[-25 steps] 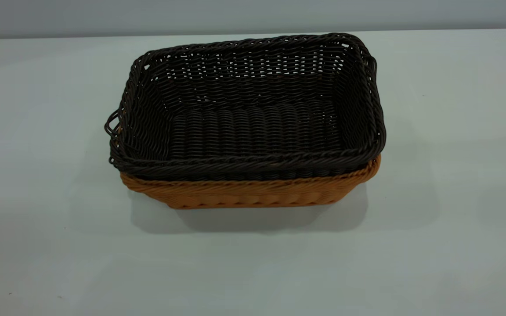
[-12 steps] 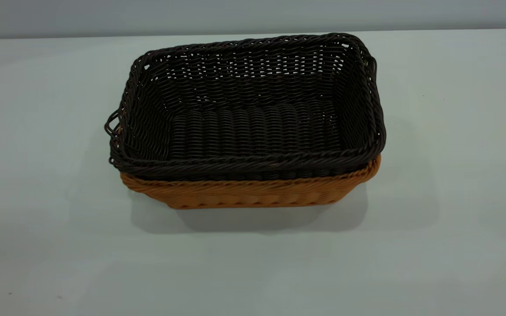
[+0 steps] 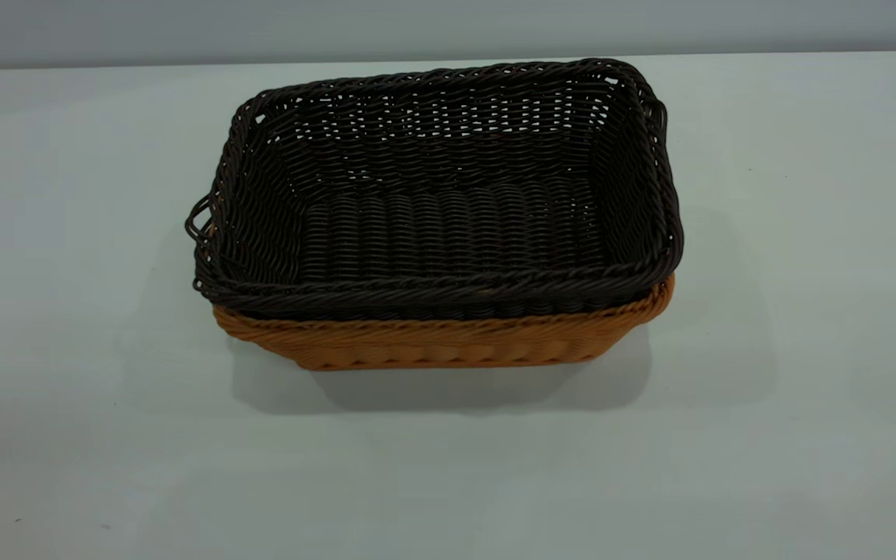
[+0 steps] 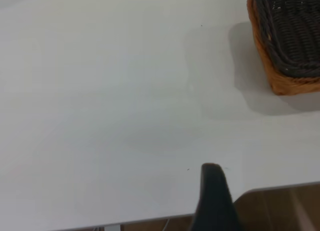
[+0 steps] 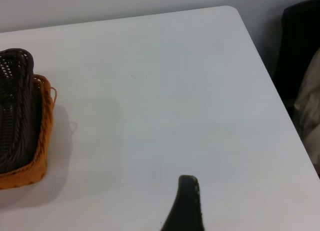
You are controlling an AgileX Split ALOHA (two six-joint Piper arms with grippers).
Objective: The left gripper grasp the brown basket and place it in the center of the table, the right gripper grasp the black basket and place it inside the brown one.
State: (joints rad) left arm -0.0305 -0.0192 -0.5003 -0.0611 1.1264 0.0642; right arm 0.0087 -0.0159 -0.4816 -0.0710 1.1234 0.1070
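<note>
The black basket (image 3: 448, 194) sits nested inside the brown basket (image 3: 448, 342) in the middle of the table (image 3: 806, 389). Only the brown basket's front wall and rim show below the black one. Neither gripper is in the exterior view. In the left wrist view the left gripper (image 4: 212, 193) hangs over the table's edge, far from the stacked baskets, where the brown basket (image 4: 272, 71) holds the black basket (image 4: 292, 31). In the right wrist view the right gripper (image 5: 186, 203) is above bare table, well away from the brown basket (image 5: 42, 136) and the black basket (image 5: 15, 106). Both hold nothing.
The table's edge lies close to the left gripper, with wooden floor beyond. A dark chair or object (image 5: 300, 46) stands past the table's corner in the right wrist view.
</note>
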